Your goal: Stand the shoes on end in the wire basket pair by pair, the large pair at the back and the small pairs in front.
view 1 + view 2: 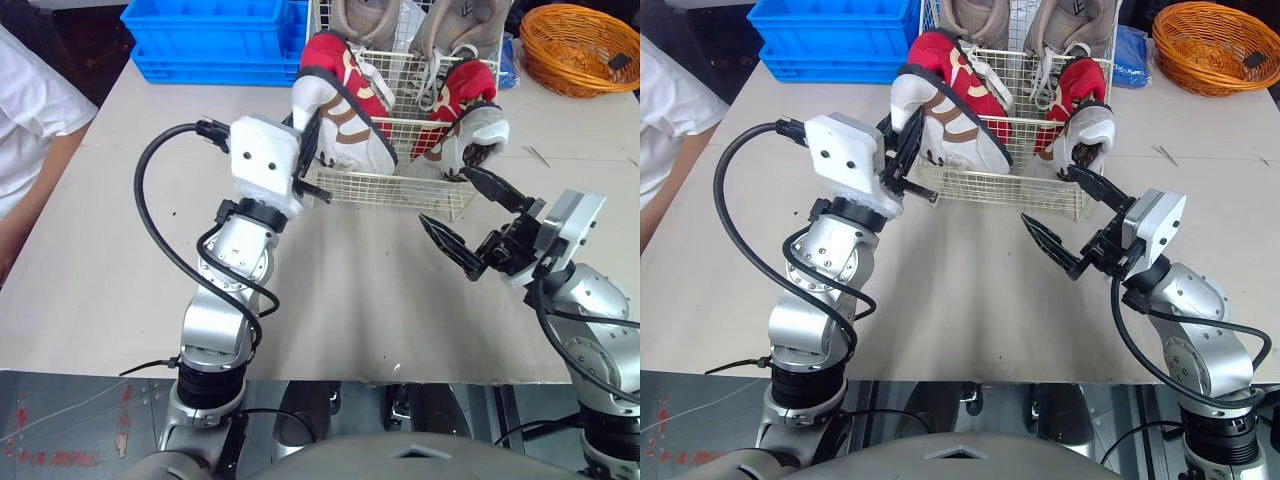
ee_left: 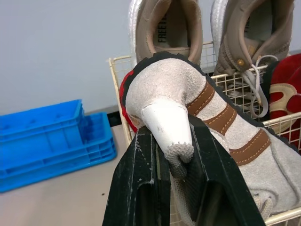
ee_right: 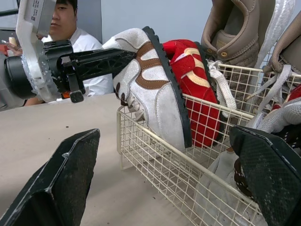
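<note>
The wire basket (image 1: 400,190) stands at the table's back centre. Two large taupe shoes (image 2: 164,28) stand on end at its back. A small white shoe with brown stripes (image 1: 345,135) leans over the basket's front left corner, against a red shoe (image 1: 340,60). My left gripper (image 2: 176,155) is shut on this white shoe's heel tab. A second white shoe (image 1: 480,130) and a second red shoe (image 1: 468,85) stand at the front right. My right gripper (image 1: 445,195) is open just in front of the basket's right corner, holding nothing.
A blue crate (image 1: 210,35) sits at the back left and an orange wicker basket (image 1: 585,45) at the back right. A person in a white shirt (image 1: 30,130) sits at the table's left side. Bare tabletop lies in front of the wire basket.
</note>
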`<state>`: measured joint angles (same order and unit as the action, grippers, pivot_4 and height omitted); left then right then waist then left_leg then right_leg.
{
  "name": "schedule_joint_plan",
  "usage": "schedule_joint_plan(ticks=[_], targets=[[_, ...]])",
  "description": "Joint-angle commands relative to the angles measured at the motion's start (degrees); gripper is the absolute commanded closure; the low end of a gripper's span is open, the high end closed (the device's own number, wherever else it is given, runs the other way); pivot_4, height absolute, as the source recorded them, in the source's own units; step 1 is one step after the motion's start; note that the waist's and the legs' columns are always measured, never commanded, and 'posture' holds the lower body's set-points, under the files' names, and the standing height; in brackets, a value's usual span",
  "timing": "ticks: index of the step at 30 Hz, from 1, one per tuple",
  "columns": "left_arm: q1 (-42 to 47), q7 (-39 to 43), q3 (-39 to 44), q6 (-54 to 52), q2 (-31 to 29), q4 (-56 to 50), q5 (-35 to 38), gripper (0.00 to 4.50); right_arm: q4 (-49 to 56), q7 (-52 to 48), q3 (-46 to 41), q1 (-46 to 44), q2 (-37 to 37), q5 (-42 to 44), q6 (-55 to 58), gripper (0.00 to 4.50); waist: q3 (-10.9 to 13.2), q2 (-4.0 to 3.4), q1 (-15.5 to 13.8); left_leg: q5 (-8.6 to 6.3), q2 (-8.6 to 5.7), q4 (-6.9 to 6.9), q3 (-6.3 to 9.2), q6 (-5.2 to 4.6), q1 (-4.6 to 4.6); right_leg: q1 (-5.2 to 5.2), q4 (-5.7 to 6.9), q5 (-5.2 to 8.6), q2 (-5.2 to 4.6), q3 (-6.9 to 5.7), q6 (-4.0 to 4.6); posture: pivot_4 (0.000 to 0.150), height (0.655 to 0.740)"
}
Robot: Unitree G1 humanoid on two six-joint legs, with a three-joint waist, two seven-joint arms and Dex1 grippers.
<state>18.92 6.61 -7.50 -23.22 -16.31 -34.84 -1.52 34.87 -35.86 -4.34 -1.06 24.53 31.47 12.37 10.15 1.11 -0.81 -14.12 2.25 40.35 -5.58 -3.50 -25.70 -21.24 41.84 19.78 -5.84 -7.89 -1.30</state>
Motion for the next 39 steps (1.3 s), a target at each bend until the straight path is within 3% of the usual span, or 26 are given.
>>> schedule_joint_plan(ticks=[1,9,13,17,25,39], targets=[[0.0,-1.45,-1.16,2.31,-1.59,-0.33,-6.76,4.27,0.95,0.0,-0.38,-0.5,-0.16,0.51,-1.06,0.11,0.0,-0.01,0.0,0.0,0.0,0.0,-0.01,0.0,0.0,-0.01,0.0,0.0,0.0,0.01,0.0,0.15,0.686],[-1.05,-0.63,-0.58,2.31,2.17,1.47,-5.17,4.27,1.11,0.15,-0.64,-0.39,-0.18,0.47,-1.09,0.11,-0.01,-0.01,-0.04,0.0,0.01,0.0,0.0,0.0,0.0,-0.01,0.0,0.0,-0.01,0.02,0.0,0.15,0.686],[-1.75,3.02,-1.21,1.94,3.49,1.23,-0.85,4.27,1.32,0.39,-0.56,-0.27,-0.24,0.36,-1.06,0.11,-0.02,-0.02,-0.13,0.0,0.0,0.0,0.0,0.0,0.0,0.0,0.0,0.0,-0.02,0.01,0.0,0.15,0.686],[-2.01,8.97,-2.89,5.05,0.99,1.26,1.08,4.27,1.4,0.55,-0.47,-0.07,-0.32,0.32,-1.08,0.11,-0.02,-0.02,-0.46,0.0,0.0,0.0,0.01,0.0,0.0,0.0,0.0,0.0,-0.03,-0.01,0.0,0.15,0.686],[-2.94,13.15,-5.73,7.23,-4.33,4.38,-3.59,4.27,1.72,0.94,-0.28,0.43,-0.63,0.25,-1.07,0.11,-0.03,-0.04,-0.62,0.0,-0.02,0.0,0.01,0.0,0.0,0.0,-0.02,0.0,-0.04,-0.01,0.0,0.15,0.686],[-1.86,14.89,-8.47,3.17,-2.64,8.66,-4.58,4.27,1.33,1.55,-0.59,0.66,-0.46,-0.7,-1.07,0.11,-0.18,-0.16,-0.84,0.0,-0.02,0.0,0.01,-0.01,0.04,0.05,-0.01,0.0,-0.04,-0.01,0.0,0.15,0.686]])
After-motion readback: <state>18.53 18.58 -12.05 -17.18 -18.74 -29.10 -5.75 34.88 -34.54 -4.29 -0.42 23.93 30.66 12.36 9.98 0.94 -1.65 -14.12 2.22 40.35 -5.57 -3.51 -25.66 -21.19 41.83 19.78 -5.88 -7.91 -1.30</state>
